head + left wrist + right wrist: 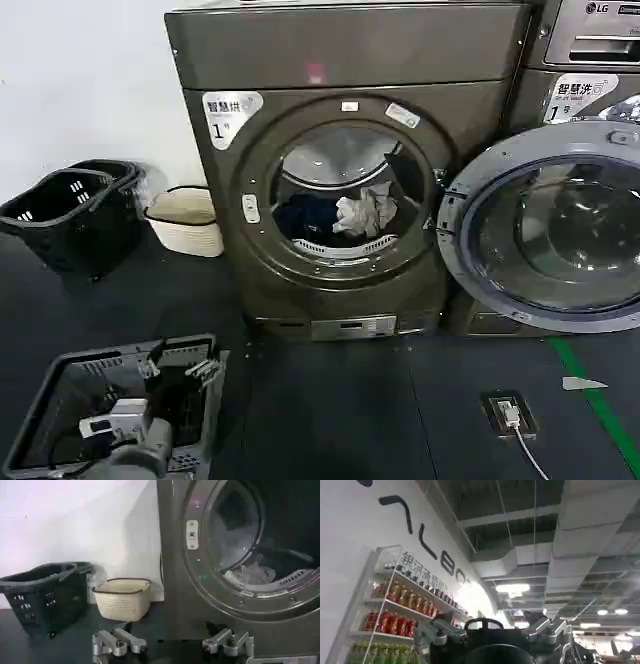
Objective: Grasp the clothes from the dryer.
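The big dark bronze-grey dryer [340, 170] stands with its round door swung wide. Whitish-grey and navy clothes [362, 213] lie inside its drum. The left end effector [180, 372], fingers apart, hangs low over a grey basket [60, 385].

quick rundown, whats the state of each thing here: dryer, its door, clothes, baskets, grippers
dryer: pink light lit, port uncovered
dryer door: swung fully open
clothes: bunched inside the drum, not gripped
grey basket: on the floor under the left arm
left gripper: open, low before the dryer
right gripper: open, aimed at the ceiling
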Controlling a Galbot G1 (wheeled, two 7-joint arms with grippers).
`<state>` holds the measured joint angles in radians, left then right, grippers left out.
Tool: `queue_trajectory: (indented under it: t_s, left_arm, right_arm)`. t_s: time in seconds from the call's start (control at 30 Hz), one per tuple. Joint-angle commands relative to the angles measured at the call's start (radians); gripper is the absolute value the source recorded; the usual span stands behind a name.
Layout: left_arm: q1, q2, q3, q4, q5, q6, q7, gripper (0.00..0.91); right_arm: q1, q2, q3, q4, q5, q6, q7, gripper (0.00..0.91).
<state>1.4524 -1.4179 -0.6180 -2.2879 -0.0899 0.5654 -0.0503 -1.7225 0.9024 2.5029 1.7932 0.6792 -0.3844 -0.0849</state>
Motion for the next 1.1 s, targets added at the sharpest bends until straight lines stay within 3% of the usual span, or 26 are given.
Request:
queue_trajectory:
  t_s: [0.03,1.1]
  left_arm:
    - [-0.003,0.001,-0.001,0.002,0.001,0.009,-0.005,0.907]
    - [0.018,0.004,0.000,-0.031,0.003,0.014,-0.002,0.907]
  right_arm:
    - [0.003,-0.004,-0.005,-0.007,0.016,0.042,0.003,0.907]
    - [0.004,0.000,-0.006,-0.005,0.056,0.058,0.002,0.907]
